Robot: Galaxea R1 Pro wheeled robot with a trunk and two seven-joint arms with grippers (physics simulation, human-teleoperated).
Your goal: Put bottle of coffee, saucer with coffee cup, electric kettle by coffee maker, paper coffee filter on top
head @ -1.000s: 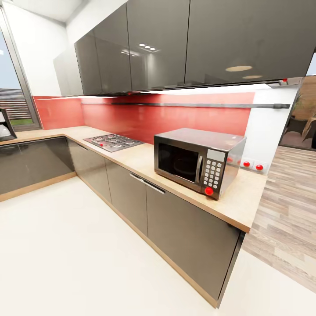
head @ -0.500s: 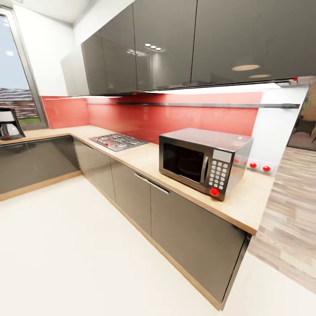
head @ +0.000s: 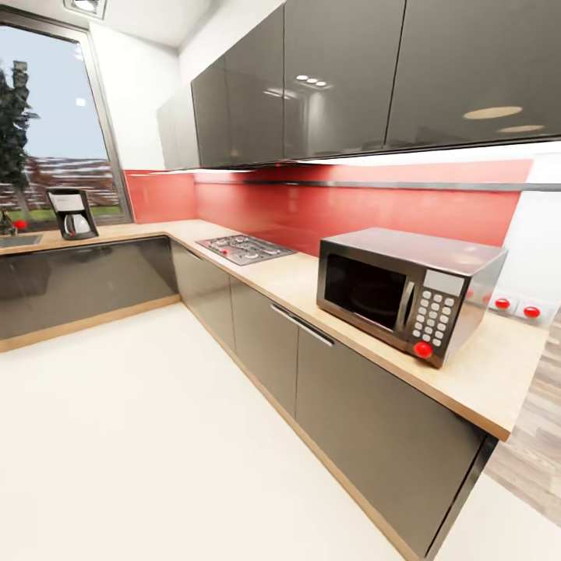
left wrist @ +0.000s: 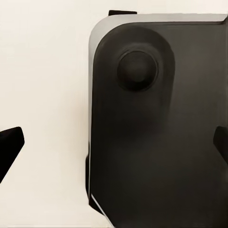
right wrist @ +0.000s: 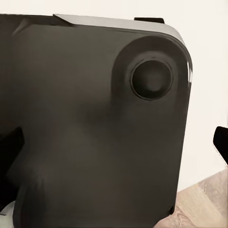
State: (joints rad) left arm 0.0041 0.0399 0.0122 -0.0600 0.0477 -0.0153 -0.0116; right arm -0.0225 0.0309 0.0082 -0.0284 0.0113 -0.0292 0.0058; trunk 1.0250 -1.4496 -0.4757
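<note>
- Located the tall black drip coffee maker with white upper panel and clear glass carafe (head: 72, 213) at the far left end of the long light beige wood-look surface (head: 304, 282), in front of the large window (head: 54, 140).
- Judged that position as already correct, since the task requires the machine to be kept there.
- Noted a bare stretch of surface between the coffee maker and the inside corner; judged it suitable for the remaining station items.
- Noted the grey gas hob (head: 245, 249) and the steel-cased microwave with keypad (head: 405, 292) on the nearer run, well apart from the coffee maker.
- Found the left arm's fingers (left wrist: 9, 142) spread wide and holding nothing, aimed down past the dark rounded base housing (left wrist: 156, 133) at the white floor.
- Found the right arm's fingers (right wrist: 221, 142) likewise spread wide and empty.
- Judged both arms stowed low for travel, with no grasp in hand.
- Judged the current step as transit through the kitchen.
</note>
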